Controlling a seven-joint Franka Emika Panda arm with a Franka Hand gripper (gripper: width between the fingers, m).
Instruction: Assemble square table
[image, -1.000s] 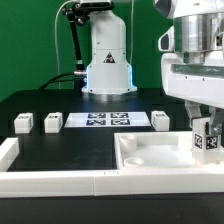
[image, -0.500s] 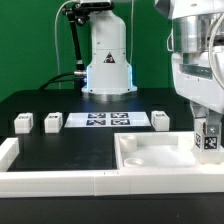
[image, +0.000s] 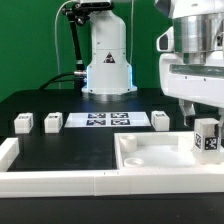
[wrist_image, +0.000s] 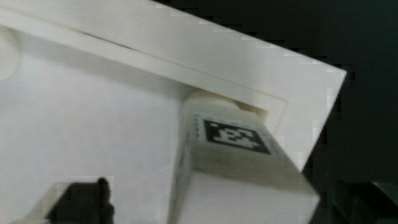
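Change: half a second before, the gripper (image: 204, 110) sat at the same height with its fingers down around the leg (image: 207, 138). Now it had spread, with the jaws wide and the leg still standing between them. In the wrist view one dark fingertip (wrist_image: 80, 200) stood clear of the leg (wrist_image: 240, 150).

The leg stayed upright on its own in the corner of the square table slab (image: 150, 160), at the exterior view's right. The slab lay rim-up on the black table (image: 70, 145).

My read was that this leg was released as placed, though I couldn't tell whether it was fully seated. Three loose legs (image: 22, 122), (image: 52, 121), (image: 160, 119) waited in a row beside the marker board (image: 105, 120), so most of the job remained.

Labels: the leg carried a black-and-white square tag (wrist_image: 231, 135). It was a pattern only, with no letters. The board's tags were too small to read, and no brand was legible anywhere.
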